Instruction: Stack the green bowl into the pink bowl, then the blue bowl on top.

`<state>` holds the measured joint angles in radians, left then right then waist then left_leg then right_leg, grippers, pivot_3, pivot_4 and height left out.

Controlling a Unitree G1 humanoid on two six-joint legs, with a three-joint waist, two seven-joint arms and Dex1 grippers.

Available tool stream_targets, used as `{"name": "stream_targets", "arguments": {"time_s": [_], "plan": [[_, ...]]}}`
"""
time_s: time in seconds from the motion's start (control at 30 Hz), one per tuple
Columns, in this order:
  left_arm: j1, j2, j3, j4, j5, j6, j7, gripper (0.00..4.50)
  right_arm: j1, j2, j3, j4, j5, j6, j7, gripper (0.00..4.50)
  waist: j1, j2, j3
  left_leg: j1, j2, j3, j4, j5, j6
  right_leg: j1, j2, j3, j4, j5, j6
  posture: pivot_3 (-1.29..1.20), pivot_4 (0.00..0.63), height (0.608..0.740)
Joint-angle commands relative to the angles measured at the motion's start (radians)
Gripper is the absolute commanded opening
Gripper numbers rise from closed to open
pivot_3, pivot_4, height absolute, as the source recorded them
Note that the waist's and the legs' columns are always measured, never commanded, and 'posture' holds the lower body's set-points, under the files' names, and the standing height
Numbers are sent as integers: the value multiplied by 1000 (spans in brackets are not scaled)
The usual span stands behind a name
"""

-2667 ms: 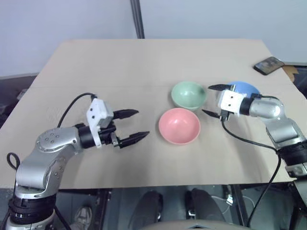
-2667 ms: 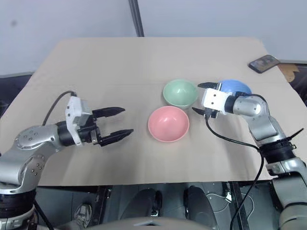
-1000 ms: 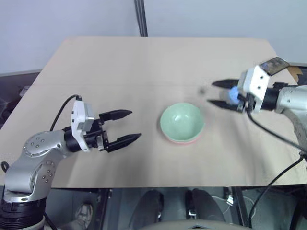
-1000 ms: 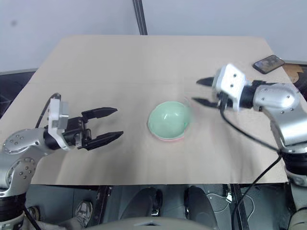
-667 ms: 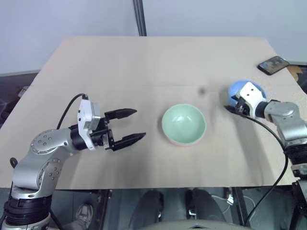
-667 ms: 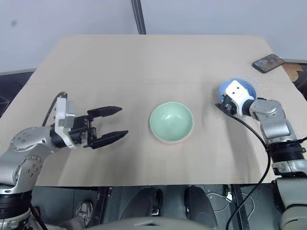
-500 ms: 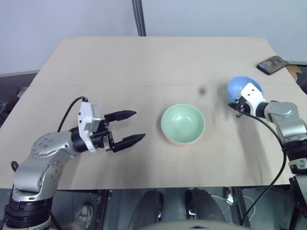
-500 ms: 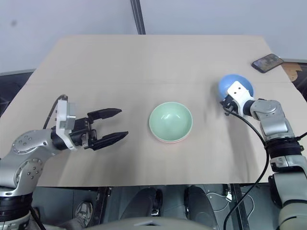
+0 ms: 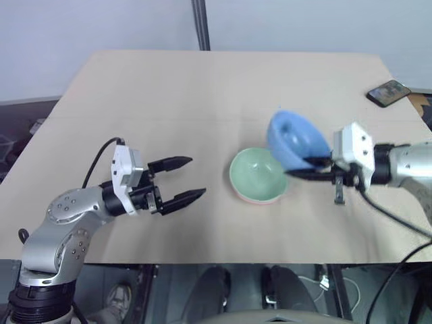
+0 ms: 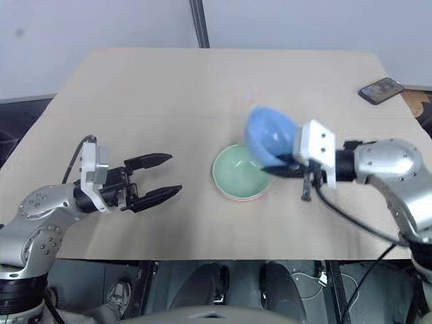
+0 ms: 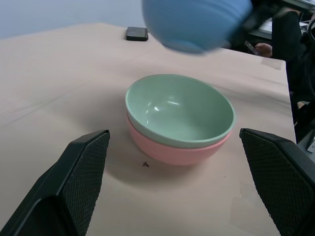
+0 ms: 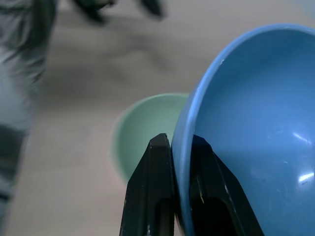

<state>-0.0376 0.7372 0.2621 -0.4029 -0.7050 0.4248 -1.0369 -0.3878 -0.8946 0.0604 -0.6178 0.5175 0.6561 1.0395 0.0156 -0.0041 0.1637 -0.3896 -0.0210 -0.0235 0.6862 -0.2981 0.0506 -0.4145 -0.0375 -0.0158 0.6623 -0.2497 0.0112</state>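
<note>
The green bowl [image 9: 256, 174] sits nested in the pink bowl [image 11: 172, 153] at the middle of the table. My right gripper [image 9: 305, 167] is shut on the rim of the blue bowl [image 9: 293, 138], which hangs tilted in the air just right of and above the stack. In the right wrist view the two fingers [image 12: 160, 191] pinch the blue rim [image 12: 184, 142], with the green bowl [image 12: 142, 130] below. My left gripper [image 9: 189, 179] stands open and empty above the table, left of the stack.
A dark phone [image 9: 389, 92] lies at the table's far right corner. A cable [image 9: 378, 209] trails from my right arm over the table's right side. The tan table [image 9: 202, 88] stretches bare behind the bowls.
My right gripper closed on the blue bowl at the table's right side, lifted it and carried it left to just above the green and pink stack. The left gripper stayed put.
</note>
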Motion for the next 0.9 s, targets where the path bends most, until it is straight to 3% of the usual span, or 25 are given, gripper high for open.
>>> {"name": "stream_targets", "arguments": {"time_s": [0.03,0.07,0.2,0.4,0.5,0.63,0.77,0.9], "plan": [[-26,-1,-1,-9,6,-16,13,4500,-21,54,113,-29,-80,8,-82,71,-1,0,0,0,0,0,0,0,0,0,0,0,0,0,0,0,150,740],[-28,-1,-3,-10,6,-15,14,4500,-34,75,147,-18,-103,12,-101,71,-2,0,0,0,0,0,1,0,0,0,0,0,0,0,0,0,150,740],[-25,-3,-4,-17,11,-16,26,4500,-50,110,217,26,-186,-27,-125,1643,-2,0,0,1,0,0,1,4,-6,0,1,0,1,0,-1,0,150,740],[-9,-5,-8,-25,21,-21,36,4500,-66,194,34,-35,-46,65,-214,4451,-1,0,0,-1,0,-1,0,4,-5,-1,1,-1,0,0,-1,0,150,740],[21,-4,-15,-37,33,-25,39,4500,-39,207,-153,-62,93,138,-255,4451,-1,0,0,-1,0,-1,0,4,-5,-1,1,-1,0,0,-1,0,150,740],[50,11,-5,-43,11,-11,19,4500,53,175,-299,-56,185,180,-270,4451,2,-1,-1,-1,0,-1,-1,3,-4,-1,0,-1,-1,0,-1,0,150,740],[74,-2,5,-66,46,-43,49,4500,233,143,-433,-37,163,150,-286,4451,0,-1,-1,-1,0,-1,-1,3,-4,-1,0,-1,0,0,-1,0,150,740],[132,10,25,-92,50,-44,52,4500,446,89,-528,8,102,44,-188,4451,0,-1,-1,-1,0,-1,-1,3,-4,0,0,-1,0,0,-1,0,150,740]]}}
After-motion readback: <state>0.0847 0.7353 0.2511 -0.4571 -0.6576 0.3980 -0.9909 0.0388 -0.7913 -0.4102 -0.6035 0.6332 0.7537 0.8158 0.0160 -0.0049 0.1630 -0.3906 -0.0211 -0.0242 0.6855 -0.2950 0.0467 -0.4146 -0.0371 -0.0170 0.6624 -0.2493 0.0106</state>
